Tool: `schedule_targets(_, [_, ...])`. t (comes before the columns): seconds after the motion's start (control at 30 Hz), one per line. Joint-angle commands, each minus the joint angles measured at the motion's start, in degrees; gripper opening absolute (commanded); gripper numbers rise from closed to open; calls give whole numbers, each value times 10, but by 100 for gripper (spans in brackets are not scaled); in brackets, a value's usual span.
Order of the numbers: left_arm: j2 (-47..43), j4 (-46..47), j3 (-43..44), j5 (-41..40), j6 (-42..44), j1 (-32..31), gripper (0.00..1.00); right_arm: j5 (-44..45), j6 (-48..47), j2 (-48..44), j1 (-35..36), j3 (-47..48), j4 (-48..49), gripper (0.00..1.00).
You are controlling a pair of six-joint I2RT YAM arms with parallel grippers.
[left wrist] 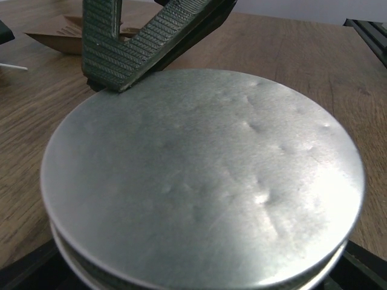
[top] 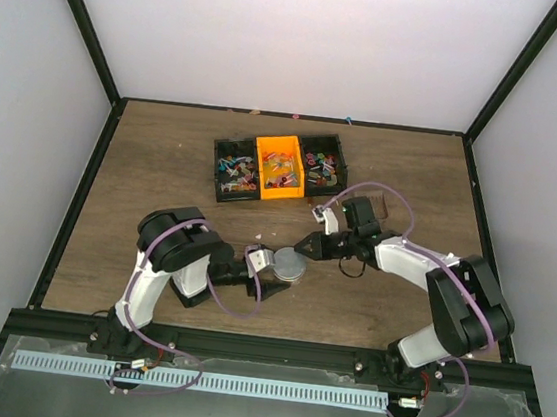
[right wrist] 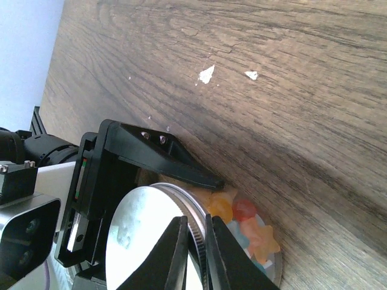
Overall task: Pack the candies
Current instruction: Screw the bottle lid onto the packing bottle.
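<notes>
Candies (right wrist: 245, 223) in mixed colours show through the wall of the jar (right wrist: 270, 258), which sits near the middle of the table (top: 164, 155). More lie in the three-part tray (top: 215, 166) toward the far edge. A metal lid (left wrist: 205, 181) covers the jar's mouth. Whether it is fully seated or only resting cannot be told.

Left gripper (top: 274, 262): jaws wide, clasping the jar's body from the left side.

Right gripper (right wrist: 195, 219): jaws narrow, pinched on the lid's ribbed rim at one point (the edge away from the left arm). The fingers meet the lid at a slant.

A brown scoop (left wrist: 57, 37) lies on the table beyond the jar, apart from both grippers.

Judgement: the work in hand concerns the lid, either fitting or removing it.

Risks noted:

1. The pinch takes only a thin strip of rim. A pull or twist could slide the fingers off the smooth metal, leaving the lid crooked.
2. Force applied at one edge may tip the lid, so that it jams askew on the mouth (a likely cause of binding).
3. If the jar turns or slips within the wide left clasp, any twist on the lid is wasted.
4. A hard sideways push from the right arm could tilt the jar. With the lid loose, candies would spill onto the table.
5. The two sets of fingers stand very close at the jar, so contact between them is possible.
</notes>
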Motion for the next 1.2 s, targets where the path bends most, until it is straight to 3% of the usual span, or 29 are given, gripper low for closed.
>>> schedule_targets(0.0, [17,-18,-16,-18,-53,6,85,-22,39,-23,18,-54,12,8])
schedule_targets(0.2, [13,-31,-13,-36,-49,7,86,-32,88,-72,40,-136,48,1])
schedule_targets(0.63, [8,-55,28,-49,-65,11,85,-26,173,-189,107,-250,62,1])
schedule_targets(0.97, [16,-78,47,-29,-56,13,85,-16,213,-283,111,-292,38,1])
schedule_targets(1.17, [17,-76,37,-8,-44,15,85,26,198,-325,90,-261,-15,1])
